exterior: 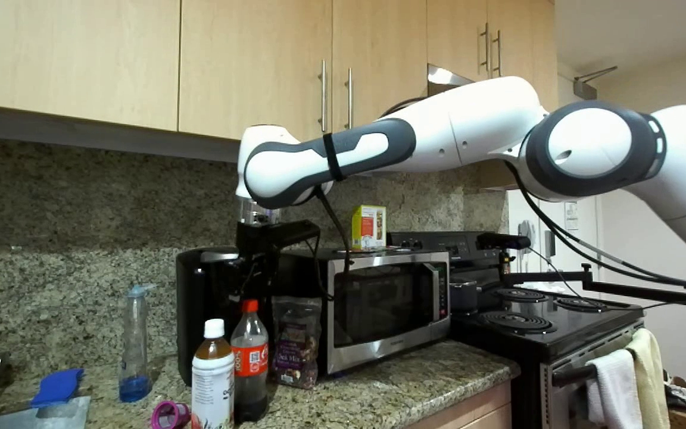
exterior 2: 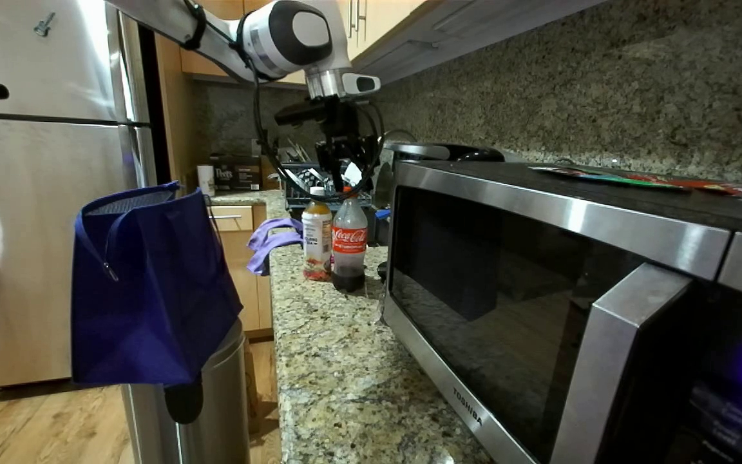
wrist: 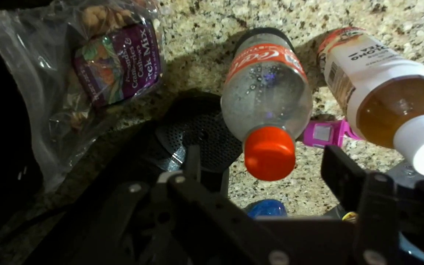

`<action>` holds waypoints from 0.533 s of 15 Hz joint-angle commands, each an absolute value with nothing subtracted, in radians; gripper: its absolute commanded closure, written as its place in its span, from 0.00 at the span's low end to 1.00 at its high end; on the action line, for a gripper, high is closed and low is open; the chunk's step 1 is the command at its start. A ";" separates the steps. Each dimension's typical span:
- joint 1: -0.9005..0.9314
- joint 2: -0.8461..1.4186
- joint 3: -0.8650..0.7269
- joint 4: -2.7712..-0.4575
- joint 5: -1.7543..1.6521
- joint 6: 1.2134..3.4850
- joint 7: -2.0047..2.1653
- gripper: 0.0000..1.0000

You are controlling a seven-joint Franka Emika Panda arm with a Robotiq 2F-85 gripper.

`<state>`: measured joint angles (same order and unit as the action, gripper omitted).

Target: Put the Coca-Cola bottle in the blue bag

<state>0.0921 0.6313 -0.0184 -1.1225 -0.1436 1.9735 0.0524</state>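
Granite kitchen surface (exterior 2: 326,361); blue bag (exterior 2: 145,290) near, beside it; Coca-Cola bottle (exterior 2: 349,241) upright farther along.
The gripper (wrist: 267,165) hangs parted and unladen by the red cap (wrist: 269,154); with little cola (exterior 2: 348,281) inside, the bottle should be light, squeezable, slick, probably best taken by the stiffer neck (exterior: 250,319).

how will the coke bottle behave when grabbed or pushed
The Coca-Cola bottle is likely light for its size, since it looks mostly empty. Its clear plastic may flex if squeezed. Tall and narrow, it could tip if pushed high.
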 commanded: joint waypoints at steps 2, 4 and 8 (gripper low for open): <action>0.088 0.653 -0.016 -1.064 -0.134 1.953 0.052 0.53; 0.088 0.652 -0.016 -1.061 -0.133 1.954 0.054 0.67; 0.088 0.651 -0.020 -1.059 -0.134 1.945 0.061 0.92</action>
